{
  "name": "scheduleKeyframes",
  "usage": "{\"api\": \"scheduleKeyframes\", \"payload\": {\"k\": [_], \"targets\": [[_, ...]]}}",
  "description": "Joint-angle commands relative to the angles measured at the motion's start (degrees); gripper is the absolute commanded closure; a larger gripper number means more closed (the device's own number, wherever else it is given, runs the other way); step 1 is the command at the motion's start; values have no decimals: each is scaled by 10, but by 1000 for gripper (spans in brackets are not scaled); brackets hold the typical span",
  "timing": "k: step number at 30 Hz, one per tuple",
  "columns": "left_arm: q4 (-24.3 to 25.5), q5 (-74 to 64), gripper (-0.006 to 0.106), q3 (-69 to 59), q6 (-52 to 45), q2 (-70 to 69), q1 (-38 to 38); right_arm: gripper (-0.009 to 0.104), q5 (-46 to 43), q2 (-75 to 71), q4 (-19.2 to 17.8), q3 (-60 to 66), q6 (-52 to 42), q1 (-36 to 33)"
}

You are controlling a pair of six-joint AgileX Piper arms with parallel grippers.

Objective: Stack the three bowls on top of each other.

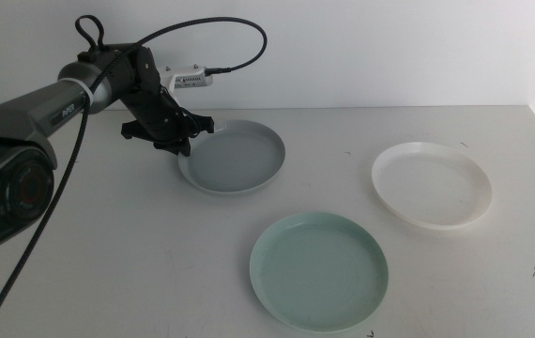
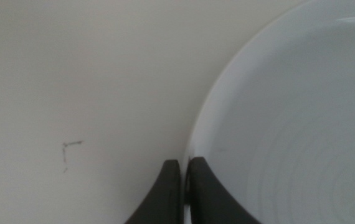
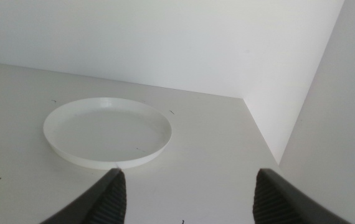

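Observation:
The grey bowl [image 1: 235,158] sits at the back of the table, left of centre. My left gripper [image 1: 185,145] is at its left rim, and in the left wrist view its jaws [image 2: 184,163] are shut on the rim of the grey bowl [image 2: 289,124]. The mint green bowl [image 1: 319,270] lies at the front centre and the white bowl [image 1: 432,183] at the right, each alone. My right gripper [image 3: 190,175] is out of the middle view. It stands open and holds nothing, a short way from the white bowl [image 3: 108,130].
The white back wall runs close behind the grey bowl, and a side wall [image 3: 327,112] stands at the table's right edge. The left arm's cable [image 1: 239,42] loops above the table. A small pen mark [image 2: 68,152] is on the tabletop beside the left gripper.

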State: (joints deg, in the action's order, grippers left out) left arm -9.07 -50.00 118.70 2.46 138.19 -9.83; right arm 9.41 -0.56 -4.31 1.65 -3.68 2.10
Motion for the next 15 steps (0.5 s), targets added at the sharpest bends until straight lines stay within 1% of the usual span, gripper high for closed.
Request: {"api": "scheduleKeyframes", "payload": {"k": [1,6,8,11,15], "targets": [[15,0,100,12,-1,-55,2,43,-44,-15,-8,-4,-4,2],[20,-25,100,6,-3,-100,2,43,-44,-15,-8,-4,-4,2],[19,-11,100,-20,-5,-130,0,43,-44,-15,-8,-4,-4,2],[1,27,100,-92,-9,-185,1,43,-44,-15,-8,-4,-4,2],[-31,83,100,-223,-13,-290,1,43,-44,-15,-8,-4,-4,2]]}}
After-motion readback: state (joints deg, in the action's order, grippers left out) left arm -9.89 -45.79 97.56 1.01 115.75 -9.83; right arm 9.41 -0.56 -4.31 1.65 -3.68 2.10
